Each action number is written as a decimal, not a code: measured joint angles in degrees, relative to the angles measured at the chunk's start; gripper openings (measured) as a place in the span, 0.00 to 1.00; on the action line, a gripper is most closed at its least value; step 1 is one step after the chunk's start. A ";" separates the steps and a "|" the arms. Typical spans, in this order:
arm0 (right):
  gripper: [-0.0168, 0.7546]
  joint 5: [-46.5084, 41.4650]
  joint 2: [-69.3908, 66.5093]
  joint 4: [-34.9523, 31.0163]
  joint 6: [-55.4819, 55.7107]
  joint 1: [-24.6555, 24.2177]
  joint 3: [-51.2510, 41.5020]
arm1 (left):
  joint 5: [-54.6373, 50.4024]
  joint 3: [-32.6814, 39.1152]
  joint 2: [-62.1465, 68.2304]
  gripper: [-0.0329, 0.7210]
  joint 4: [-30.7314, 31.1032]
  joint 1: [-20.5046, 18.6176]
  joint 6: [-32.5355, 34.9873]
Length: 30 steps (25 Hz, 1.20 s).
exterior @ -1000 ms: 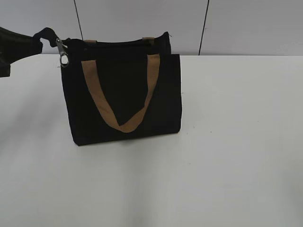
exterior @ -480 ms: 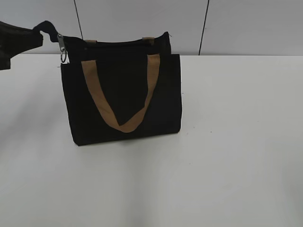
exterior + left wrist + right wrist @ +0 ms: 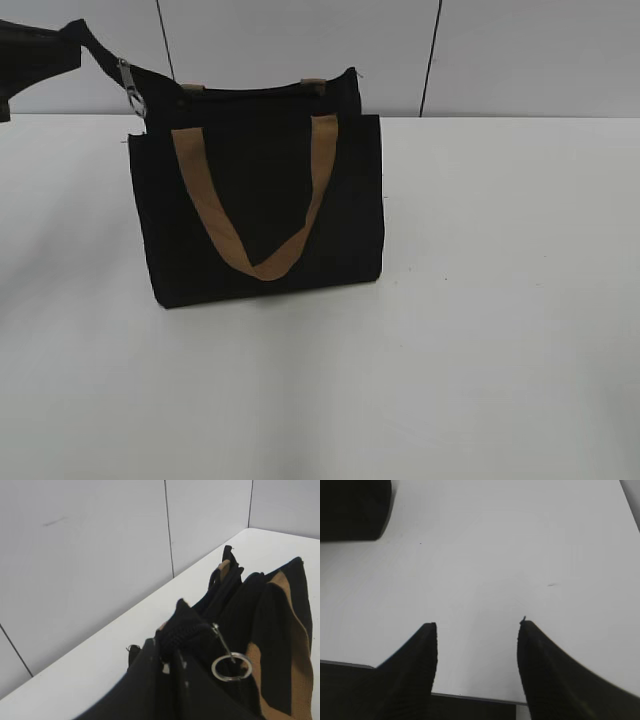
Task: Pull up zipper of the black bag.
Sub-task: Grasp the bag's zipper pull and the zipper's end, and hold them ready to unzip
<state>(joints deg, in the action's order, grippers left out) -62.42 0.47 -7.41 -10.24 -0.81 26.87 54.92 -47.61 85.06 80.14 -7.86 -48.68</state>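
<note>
The black bag (image 3: pixel 350 210) stands upright on the white table, with a tan handle (image 3: pixel 215 225) hanging down its front. The zipper (image 3: pixel 250 92) runs along its top edge. Its silver pull tab and ring (image 3: pixel 131 90) hang at the top left corner. My left gripper (image 3: pixel 72 42) is shut on the black fabric tab at the zipper's left end and holds it stretched up and to the left. In the left wrist view the jaws (image 3: pixel 168 652) pinch that woven tab (image 3: pixel 182 626), and the ring (image 3: pixel 231 666) dangles free beside them. My right gripper (image 3: pixel 477 630) is open and empty over bare table.
The white table (image 3: pixel 500 320) runs to a grey panelled wall (image 3: pixel 300 40) close behind the bag. A black shape (image 3: pixel 350 507) fills the top left corner of the right wrist view. The right arm is out of the exterior view.
My left gripper has moved up and to the left, drawing the fabric tab taut. The pull tab and ring have risen with it. The bag's body has stayed put.
</note>
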 joint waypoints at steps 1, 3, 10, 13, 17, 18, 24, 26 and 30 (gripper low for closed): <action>0.53 0.24 0.00 -0.53 0.00 0.00 0.00 | -0.05 0.00 -0.71 0.07 -0.05 0.00 0.00; 0.53 1.50 0.00 -1.69 -0.41 0.00 0.52 | -0.32 0.00 -1.27 0.07 -0.16 0.00 0.00; 0.53 15.48 -11.71 -13.28 -14.95 0.00 1.93 | -0.77 0.00 -1.35 0.07 -0.16 0.00 0.00; 0.53 21.41 -19.48 -19.11 -22.38 0.00 1.93 | -0.77 0.00 -1.35 0.07 -0.16 0.00 0.00; 0.53 23.74 -28.28 -28.63 -36.79 0.00 1.93 | -0.77 0.00 -1.35 0.07 -0.16 0.00 0.00; 0.53 23.96 -30.54 -32.34 -41.13 0.00 1.93 | -0.77 0.00 -1.35 0.07 -0.16 0.00 0.00; 0.53 24.33 -42.00 -56.20 -66.61 0.00 2.43 | -0.77 0.00 -1.35 0.07 -0.16 0.00 0.00; 0.53 23.58 -46.73 -60.97 -72.23 0.06 4.33 | -0.77 0.00 -1.35 0.07 -0.16 0.00 0.00; 0.53 23.73 -56.97 -64.11 -77.98 3.51 11.21 | -0.97 0.00 -1.35 0.07 -0.16 0.00 0.00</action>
<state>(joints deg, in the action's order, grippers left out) -38.69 -56.50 -71.52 -88.22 2.69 38.08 53.95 -47.61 83.71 79.98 -7.86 -48.68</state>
